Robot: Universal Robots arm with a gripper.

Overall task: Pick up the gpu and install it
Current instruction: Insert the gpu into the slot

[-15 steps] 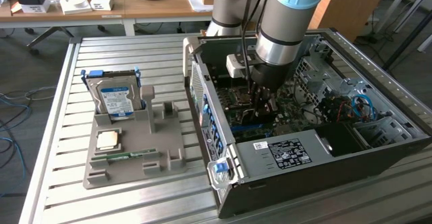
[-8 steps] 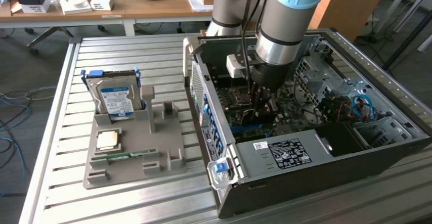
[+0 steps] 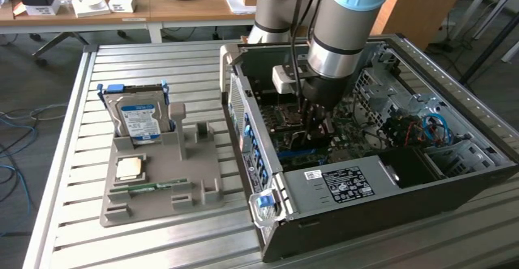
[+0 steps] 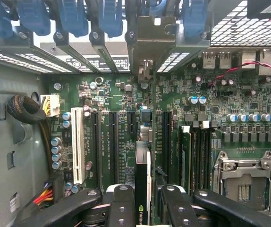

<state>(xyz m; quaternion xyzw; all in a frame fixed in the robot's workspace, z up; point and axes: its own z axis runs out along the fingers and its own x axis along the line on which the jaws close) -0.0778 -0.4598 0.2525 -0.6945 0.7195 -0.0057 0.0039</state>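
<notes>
Two black fingers (image 4: 121, 203) of the gripper (image 4: 142, 208) are pinching the gpu (image 4: 142, 189) between them, the thin card showing edge-on in the wrist view with a small green logo on its near end. The jaws are standing partly closed on the card, pressing it from both sides. The card is hanging inside the open computer case (image 3: 268, 160), above the green motherboard (image 4: 126, 123), so the pick-up part looks done and the installing part is in hand.

Just beyond the card's far end, several long dark slots (image 4: 113, 142) are running across the board, with a white slot (image 4: 78, 146) beside them. The card seems to be lining up roughly with the short slot (image 4: 131, 124) and the gap between the long ones, though I cannot tell which slot it is meant for. Seating it calls for keeping the card square to its slot, with its end meeting the metal bracket openings (image 4: 145, 42) under the blue clips (image 4: 109, 16).

Standing close on either side are capacitors (image 4: 56, 151), a bundle of cables (image 4: 27, 109) and the empty processor socket (image 4: 244, 175), all easy to knock.

Farther off, in the exterior view, the arm (image 3: 344, 20) is reaching down into the case, while on the slatted table (image 3: 121, 62) a grey holder (image 3: 162, 190) is carrying a hard drive (image 3: 140, 117) and a small green memory stick (image 3: 150, 187).
</notes>
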